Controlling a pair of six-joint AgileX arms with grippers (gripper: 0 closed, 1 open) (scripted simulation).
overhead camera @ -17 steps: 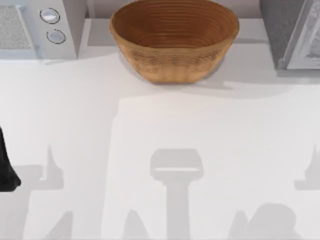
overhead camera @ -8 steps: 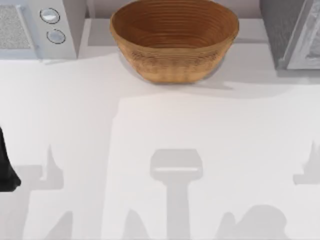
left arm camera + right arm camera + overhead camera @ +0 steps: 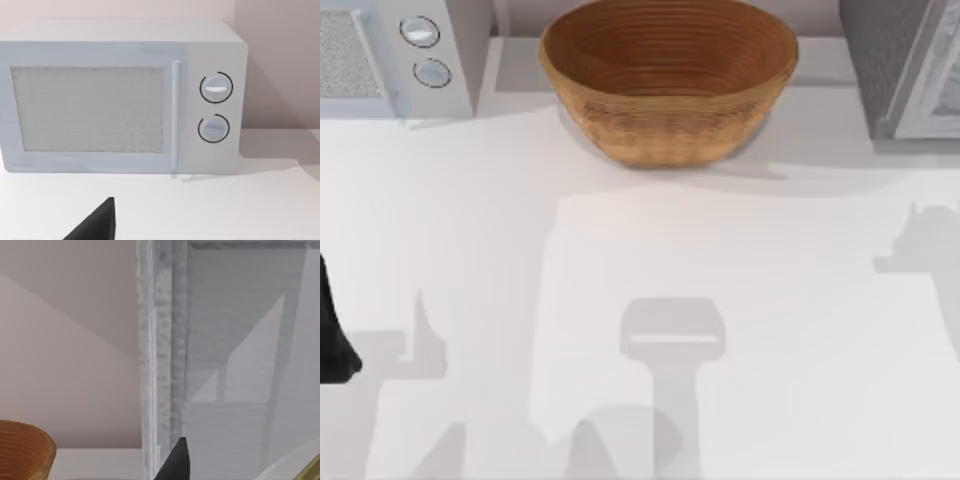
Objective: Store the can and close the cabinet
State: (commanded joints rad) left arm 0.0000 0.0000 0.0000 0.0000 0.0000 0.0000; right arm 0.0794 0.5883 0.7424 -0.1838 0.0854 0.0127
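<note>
Top view: a dark part of the left arm (image 3: 332, 335) sits at the picture's left edge, well to the left of the basket (image 3: 668, 80) and nearer the front of the table (image 3: 470, 230) than the basket is. A white microwave (image 3: 390, 55) stands at the back of the table, left of the basket and apart from it. Its two round knobs (image 3: 425, 52) are on the side facing the basket. The brown, ribbed basket stands upright at the back, in the middle. To its right, also apart from it, is the grey cabinet (image 3: 880, 60). Grey shadows lie across the table in front of the basket.

Left wrist view: the left pincer (image 3: 97, 225) shows as one dark tip over the white table, facing the microwave's (image 3: 120, 100) shut door. Whether this pincer is spread or pressed together I cannot tell.

Right wrist view: the basket's rim (image 3: 22, 452) is at the picture's edge. The right pincer (image 3: 175, 462) is close in front of the cabinet's speckled front post (image 3: 155, 340), on the side away from the basket. The cabinet stands open, its pale inside in plain sight. Whether this pincer is spread or pinching something I cannot tell. The can (image 3: 309, 471) is hard to make out. A rounded pale and gold edge near the right pincer, by the cabinet's opening, is likely it.
</note>
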